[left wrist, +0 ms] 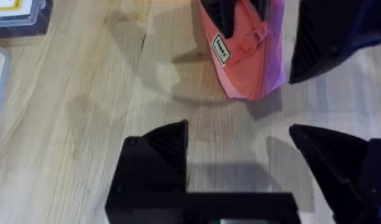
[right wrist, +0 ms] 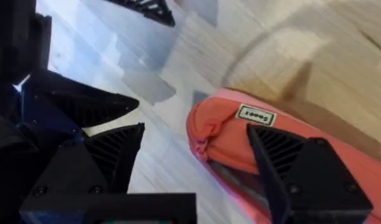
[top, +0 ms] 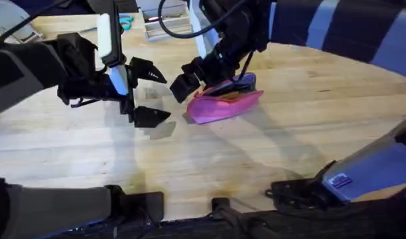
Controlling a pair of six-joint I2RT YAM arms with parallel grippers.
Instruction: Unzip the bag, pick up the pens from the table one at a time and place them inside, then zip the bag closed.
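bag — pink fabric pouch, oval, mid tabletop of grained planks | right pincer apart, straddling its end | left pincer apart — just beside

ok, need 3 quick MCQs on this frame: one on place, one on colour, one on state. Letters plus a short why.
1. Where is the right gripper?
A. at the bag's left end
B. parked by its base
C. over the scissors

2. What colour is the bag?
A. green
B. pink
C. grey

3. How do the left gripper fingers stand?
A. shut on a pen
B. shut on the bag
C. spread apart, empty

Answers:
1 A: the overhead view shows it at the bag's left end, one finger over the fabric.
2 B: pink fabric with a small white label.
3 C: the left wrist view shows bare table between its fingers.
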